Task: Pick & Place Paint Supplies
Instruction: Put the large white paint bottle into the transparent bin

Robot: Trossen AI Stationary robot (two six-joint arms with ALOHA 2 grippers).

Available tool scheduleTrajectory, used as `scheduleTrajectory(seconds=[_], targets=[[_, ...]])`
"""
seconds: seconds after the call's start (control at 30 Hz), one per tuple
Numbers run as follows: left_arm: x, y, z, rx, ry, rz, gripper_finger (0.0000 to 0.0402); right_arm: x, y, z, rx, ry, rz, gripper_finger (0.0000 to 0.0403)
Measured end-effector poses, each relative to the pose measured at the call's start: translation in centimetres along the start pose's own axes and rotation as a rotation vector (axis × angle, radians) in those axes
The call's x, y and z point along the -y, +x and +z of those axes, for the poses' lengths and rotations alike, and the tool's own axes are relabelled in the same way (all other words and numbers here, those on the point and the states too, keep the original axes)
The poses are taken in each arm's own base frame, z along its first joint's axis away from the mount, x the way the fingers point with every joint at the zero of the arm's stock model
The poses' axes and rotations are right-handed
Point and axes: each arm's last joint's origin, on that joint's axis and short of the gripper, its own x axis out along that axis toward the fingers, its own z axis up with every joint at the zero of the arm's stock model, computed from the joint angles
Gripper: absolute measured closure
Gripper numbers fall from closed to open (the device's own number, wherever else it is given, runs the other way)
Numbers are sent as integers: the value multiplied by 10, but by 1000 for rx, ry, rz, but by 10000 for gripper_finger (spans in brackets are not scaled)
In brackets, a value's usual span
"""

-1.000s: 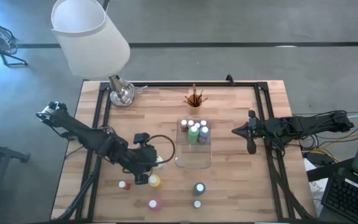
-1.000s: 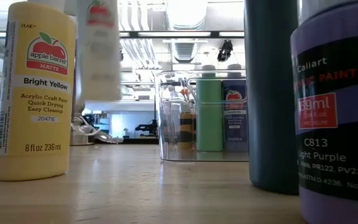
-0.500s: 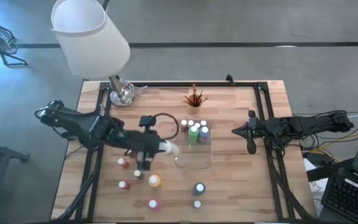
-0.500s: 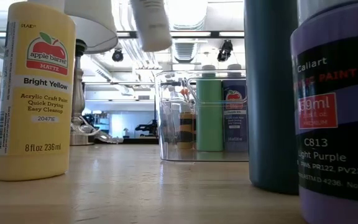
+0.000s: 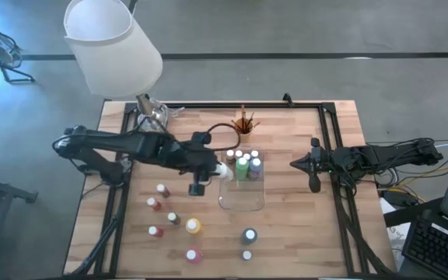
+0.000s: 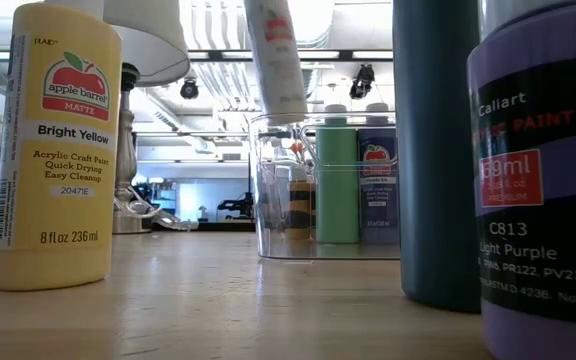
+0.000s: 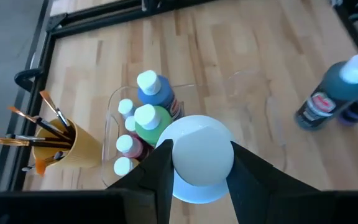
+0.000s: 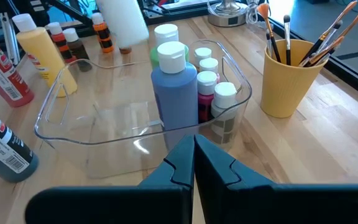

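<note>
My left gripper (image 5: 216, 169) is shut on a white paint bottle (image 5: 223, 169) and holds it in the air at the left wall of the clear tray (image 5: 243, 204). Several bottles (image 5: 243, 163), among them a blue and a green one, stand in the tray's far end. More paint bottles stand on the table's near left, including a yellow one (image 5: 194, 226) and a red one (image 5: 194, 254). Thin brushes (image 5: 244, 119) stick up from the orange cup (image 5: 244, 128). My right gripper (image 5: 295, 164) waits shut at the table's right. My left gripper pinches the white bottle's cap between its two fingers, one on each side. The fingers slant down from the table's left. The bottle hangs clear of table and tray, tilted, its lower end (image 6: 289, 108) just above the tray's rim.
A lamp with a white shade (image 5: 113, 45) stands at the table's far left corner. A teal bottle (image 5: 249, 235) and a small purple one (image 5: 246, 254) stand near the front edge. A black frame (image 5: 232, 105) runs along the table's sides.
My left gripper has swung from the table's near left toward the far right, up to the tray, rising and rolling as it went. The white bottle has stayed in its hold, lifted clear, and now hangs tilted at the tray's left wall.
</note>
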Motion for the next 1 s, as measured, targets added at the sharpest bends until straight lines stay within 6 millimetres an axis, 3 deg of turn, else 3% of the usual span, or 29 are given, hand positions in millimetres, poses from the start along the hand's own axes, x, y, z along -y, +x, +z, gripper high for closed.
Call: scheduleTrajectory(seconds=[0.33,1.0], targets=[[-14,48,-7,-108,-6,11,277,0,0,0,0,0,0,394],[-39,110,-30,-243,-67,-27,277,0,0,0,0,1,0,394]])
